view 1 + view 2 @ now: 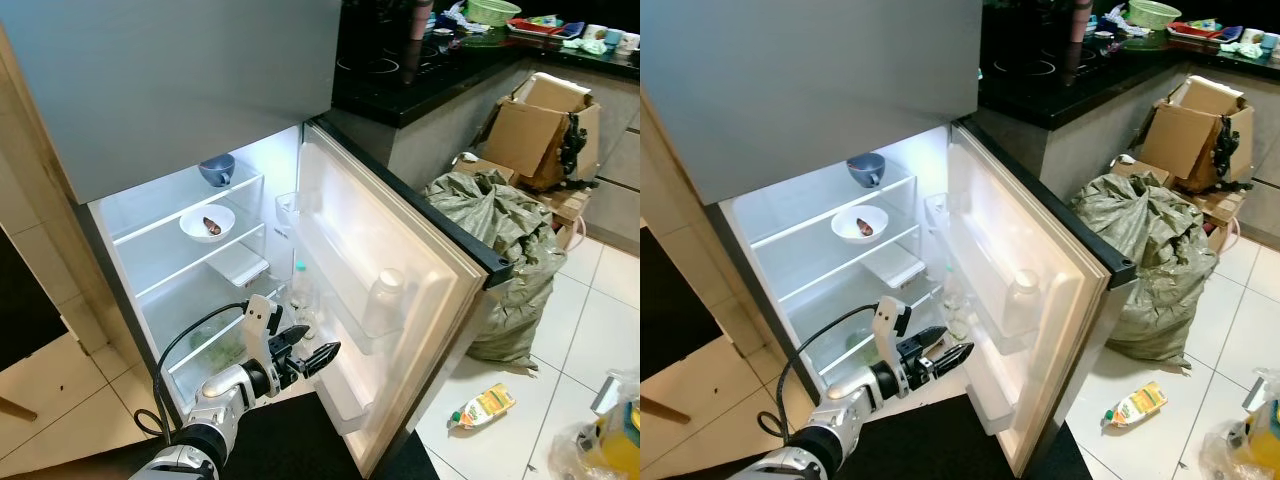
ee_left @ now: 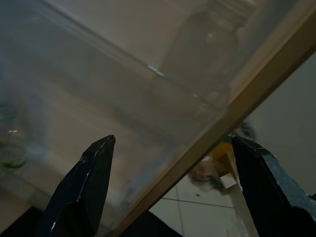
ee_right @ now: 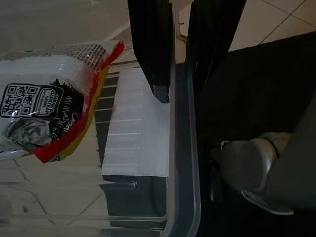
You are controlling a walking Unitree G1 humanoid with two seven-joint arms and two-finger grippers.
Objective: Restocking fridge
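Observation:
The fridge's lower compartment stands open, its door (image 1: pixel 400 270) swung to the right. My left gripper (image 1: pixel 310 350) is open and empty, low in front of the door's bottom shelf. In the left wrist view, the left gripper (image 2: pixel 173 139) points at the clear shelf wall, with a pale bottle behind it. A white bottle (image 1: pixel 385 295) sits in the door shelf, and a green-capped bottle (image 1: pixel 299 285) stands inside. My right gripper (image 3: pixel 181 94) is closed on the rim of a clear bin (image 3: pixel 185 173) holding a red-and-yellow snack packet (image 3: pixel 44 113).
A white bowl (image 1: pixel 208 222) and a blue cup (image 1: pixel 217 168) sit on the upper glass shelves. A green sack (image 1: pixel 500 240) leans against the black counter (image 1: pixel 420 80) just beyond the door. A juice carton (image 1: pixel 483 405) lies on the tiles, and a cardboard box (image 1: pixel 540 130) stands behind.

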